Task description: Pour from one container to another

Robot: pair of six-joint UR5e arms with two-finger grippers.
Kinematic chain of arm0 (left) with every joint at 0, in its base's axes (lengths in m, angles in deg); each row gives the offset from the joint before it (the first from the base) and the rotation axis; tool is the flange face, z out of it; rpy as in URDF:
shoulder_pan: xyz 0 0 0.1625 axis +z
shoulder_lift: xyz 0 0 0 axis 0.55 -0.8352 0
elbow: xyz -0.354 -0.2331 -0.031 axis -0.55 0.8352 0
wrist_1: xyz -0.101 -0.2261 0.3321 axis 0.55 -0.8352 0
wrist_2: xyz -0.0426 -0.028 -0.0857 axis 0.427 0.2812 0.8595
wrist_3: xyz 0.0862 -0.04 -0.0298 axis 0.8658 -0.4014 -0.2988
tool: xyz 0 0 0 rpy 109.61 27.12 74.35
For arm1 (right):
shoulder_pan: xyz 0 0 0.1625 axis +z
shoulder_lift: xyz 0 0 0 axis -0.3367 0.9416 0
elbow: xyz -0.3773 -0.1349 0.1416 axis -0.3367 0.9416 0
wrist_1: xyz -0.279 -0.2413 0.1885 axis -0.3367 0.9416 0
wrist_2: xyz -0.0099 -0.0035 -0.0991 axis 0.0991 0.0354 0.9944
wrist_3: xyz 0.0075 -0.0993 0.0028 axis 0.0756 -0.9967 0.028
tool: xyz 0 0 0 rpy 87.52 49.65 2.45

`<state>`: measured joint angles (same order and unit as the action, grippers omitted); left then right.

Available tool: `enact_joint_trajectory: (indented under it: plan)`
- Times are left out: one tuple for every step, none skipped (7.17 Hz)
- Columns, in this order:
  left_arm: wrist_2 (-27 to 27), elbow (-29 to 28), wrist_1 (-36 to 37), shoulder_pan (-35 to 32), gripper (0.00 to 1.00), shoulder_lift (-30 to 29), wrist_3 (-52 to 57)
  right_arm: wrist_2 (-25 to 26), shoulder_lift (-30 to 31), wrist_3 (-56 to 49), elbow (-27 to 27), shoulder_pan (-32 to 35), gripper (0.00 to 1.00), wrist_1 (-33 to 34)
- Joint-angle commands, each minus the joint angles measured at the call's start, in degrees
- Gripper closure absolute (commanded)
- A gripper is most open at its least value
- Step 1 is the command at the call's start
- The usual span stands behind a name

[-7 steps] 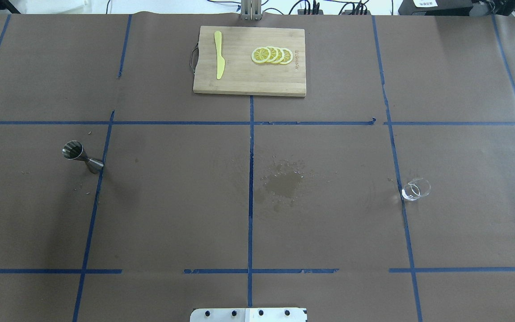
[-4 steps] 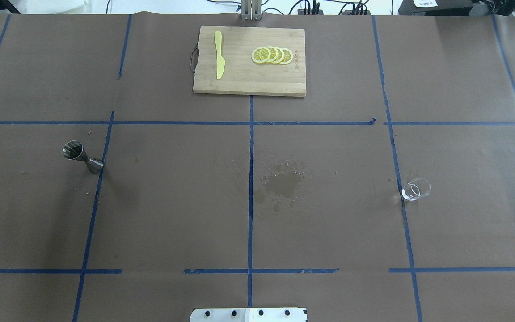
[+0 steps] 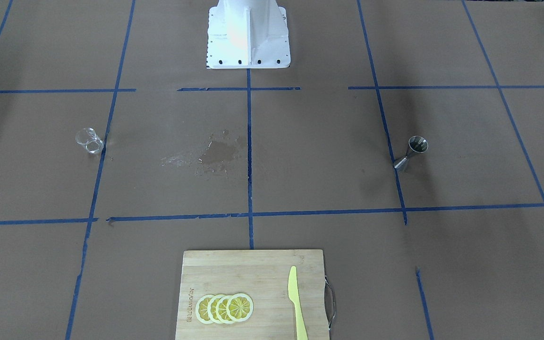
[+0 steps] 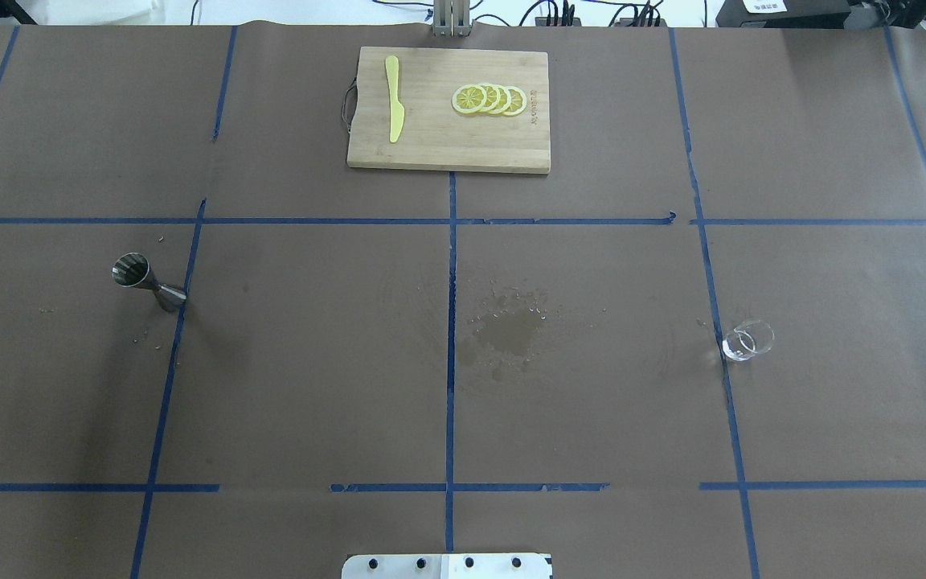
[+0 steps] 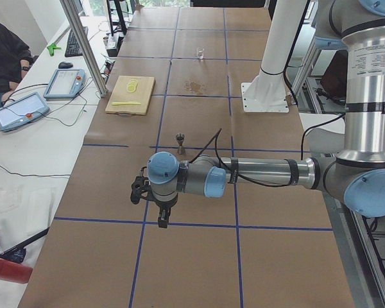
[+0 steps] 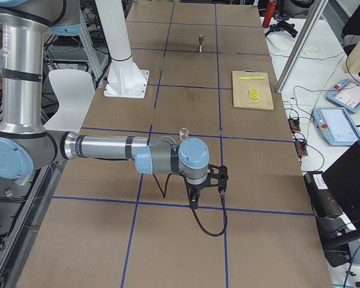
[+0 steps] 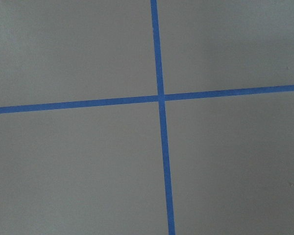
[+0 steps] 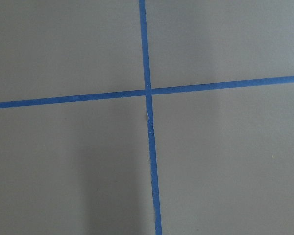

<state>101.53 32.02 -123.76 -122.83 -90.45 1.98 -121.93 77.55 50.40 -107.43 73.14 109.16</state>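
Note:
A steel jigger (image 4: 148, 284) stands upright on the table's left side, on a blue tape line; it also shows in the front view as the jigger (image 3: 411, 152). A small clear glass beaker (image 4: 747, 340) stands on the right side. No arm reaches into the overhead or front views. My left gripper (image 5: 162, 220) hangs over the table end nearest that camera, well short of the jigger (image 5: 179, 142). My right gripper (image 6: 195, 200) hangs over the opposite end, short of the beaker (image 6: 183, 133). Both are open. Both wrist views show only paper and tape.
A wet patch (image 4: 511, 330) with droplets marks the paper near the table's middle. At the far edge lies a wooden cutting board (image 4: 431, 153) with lemon slices (image 4: 489, 100) and a yellow knife (image 4: 393, 98). The robot's white base (image 3: 248, 33) stands at the near edge.

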Motion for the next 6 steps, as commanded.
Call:
enact_joint_trajectory:
  plan:
    - [0.2,0.0,0.0,0.0,0.0,0.0,0.0,-0.1,0.2,-0.5,0.0,0.0,0.0,0.0]
    - [0.2,-0.1,0.0,0.0,0.0,0.0,0.0,-0.1,0.2,-0.6,0.0,0.0,0.0,0.0]
    - [0.2,-0.1,0.0,0.0,0.0,0.0,0.0,-0.1,0.2,-0.6,0.0,0.0,0.0,0.0]
    - [0.2,-0.2,0.0,0.0,0.0,0.0,0.1,-0.1,0.2,-0.6,0.0,0.0,0.0,0.0]
    - [0.2,-0.5,-0.2,0.1,0.0,0.0,0.1,-0.1,0.2,-0.6,0.0,0.0,0.0,0.0]
    - [0.3,-0.4,-0.2,0.0,0.0,0.0,0.1,-0.1,0.2,-0.6,0.0,0.0,0.0,0.0]
